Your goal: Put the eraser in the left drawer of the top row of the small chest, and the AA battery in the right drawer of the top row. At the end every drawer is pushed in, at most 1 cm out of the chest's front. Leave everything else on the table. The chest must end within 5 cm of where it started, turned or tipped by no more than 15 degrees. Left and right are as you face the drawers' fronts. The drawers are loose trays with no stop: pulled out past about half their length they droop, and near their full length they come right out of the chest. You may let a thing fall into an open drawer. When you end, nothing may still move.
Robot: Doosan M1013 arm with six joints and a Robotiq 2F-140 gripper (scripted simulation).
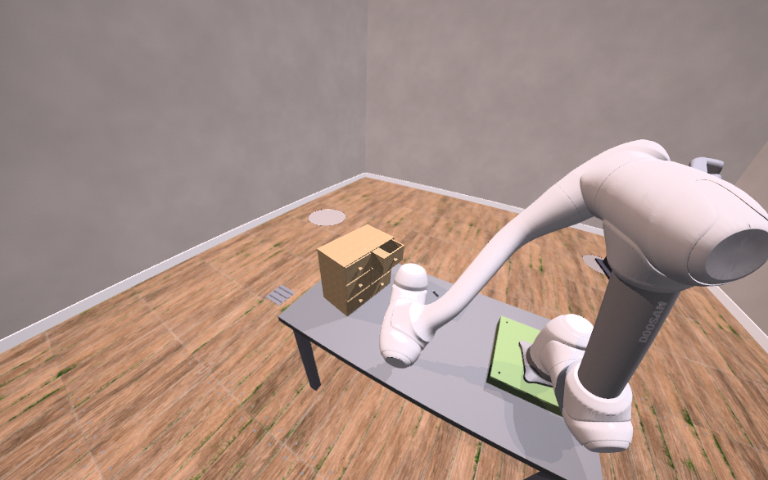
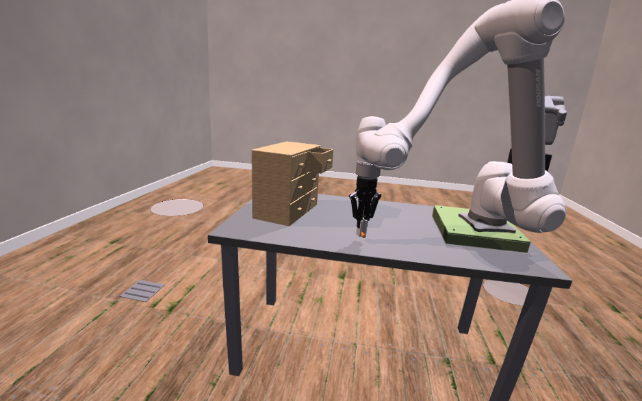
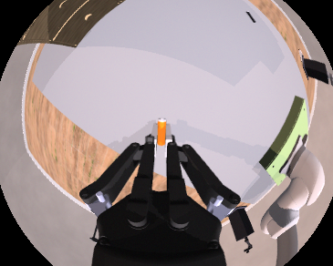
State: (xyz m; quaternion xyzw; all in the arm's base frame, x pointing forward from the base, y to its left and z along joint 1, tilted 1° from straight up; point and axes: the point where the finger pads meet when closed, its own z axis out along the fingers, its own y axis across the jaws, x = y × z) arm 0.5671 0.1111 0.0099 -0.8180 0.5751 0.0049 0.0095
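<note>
The AA battery (image 2: 363, 234) (image 3: 161, 132), orange with a pale end, sits between the fingertips of my gripper (image 2: 362, 230) (image 3: 161, 130). The gripper is shut on it, pointing down and slightly above the table. In the top view the wrist hides the gripper. The chest (image 1: 332, 277) (image 2: 270, 184) (image 3: 44, 32) stands upright at the table's far left. Its right top drawer (image 1: 399, 254) (image 2: 324, 166) is pulled well out and looks level. Its left top drawer (image 1: 352, 272) (image 2: 296, 171) looks pushed in. The eraser is not visible in any view.
A small dark thing (image 1: 435, 293) (image 3: 250, 16) lies on the grey table (image 1: 339, 333) (image 2: 244, 236) (image 3: 103, 91), beyond the gripper. The arm's green base plate (image 1: 503, 357) (image 2: 443, 226) (image 3: 281, 159) is at the right. The lower drawers look pushed in.
</note>
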